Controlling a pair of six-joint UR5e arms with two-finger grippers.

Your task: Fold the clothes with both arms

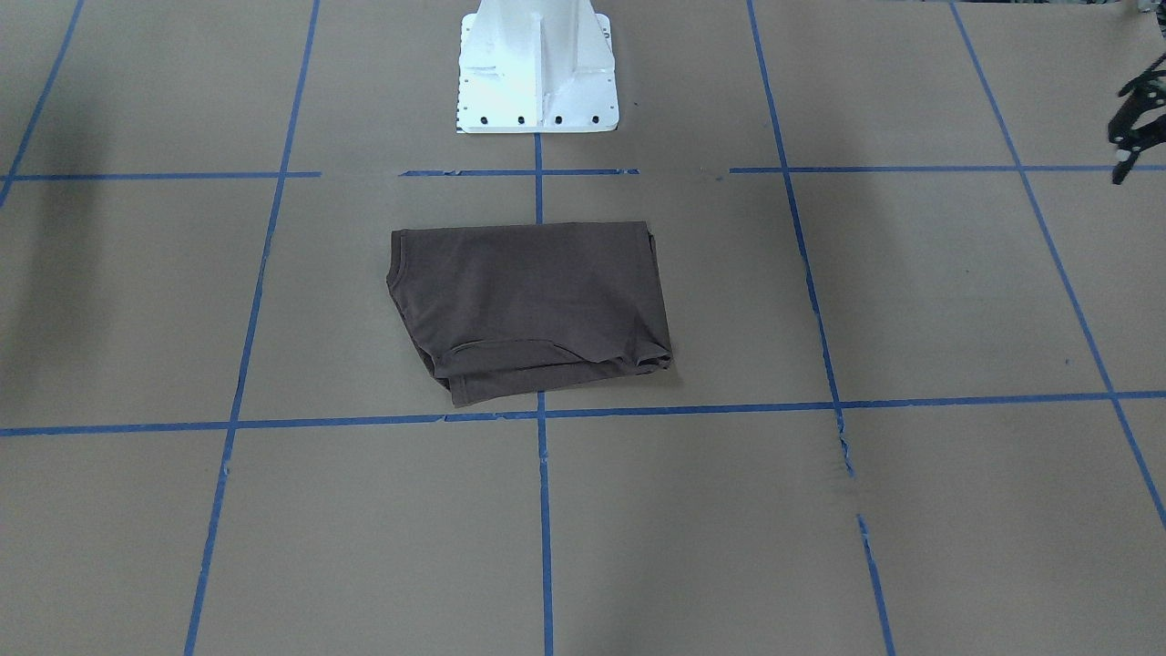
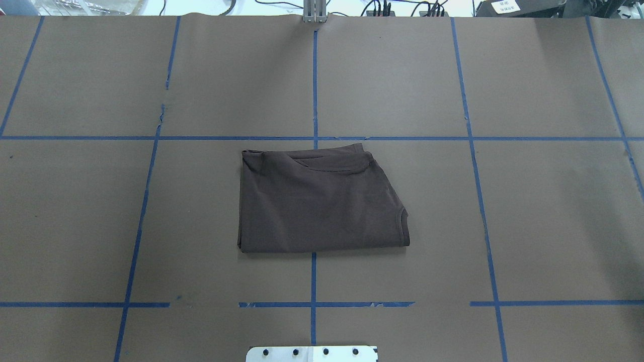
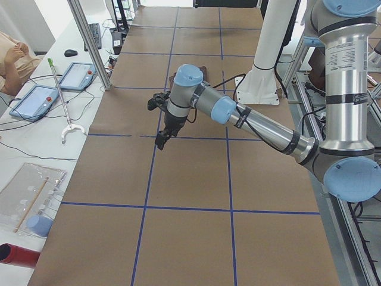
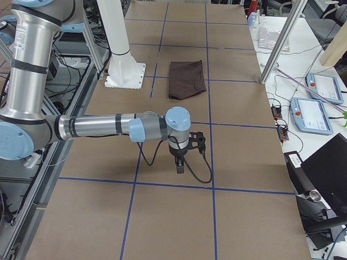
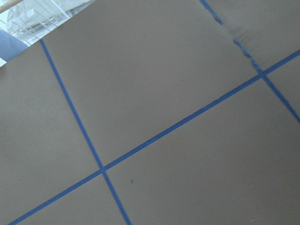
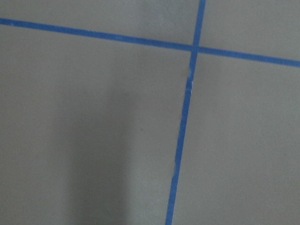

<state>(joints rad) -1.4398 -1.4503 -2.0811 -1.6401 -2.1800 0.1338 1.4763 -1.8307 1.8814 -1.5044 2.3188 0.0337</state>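
The dark brown T-shirt lies folded into a compact rectangle in the middle of the table, in front of the base; it also shows in the overhead view and the right side view. No gripper touches it. My left gripper hangs at the table's far left side, well away from the shirt, with its fingers spread and empty; it also shows in the left side view. My right gripper hovers over bare paper on the table's right side, and I cannot tell whether it is open or shut.
Brown paper with a blue tape grid covers the table. The white pedestal base stands behind the shirt. Tablets and a grabber stick lie on the side bench. Both wrist views show mostly paper and tape.
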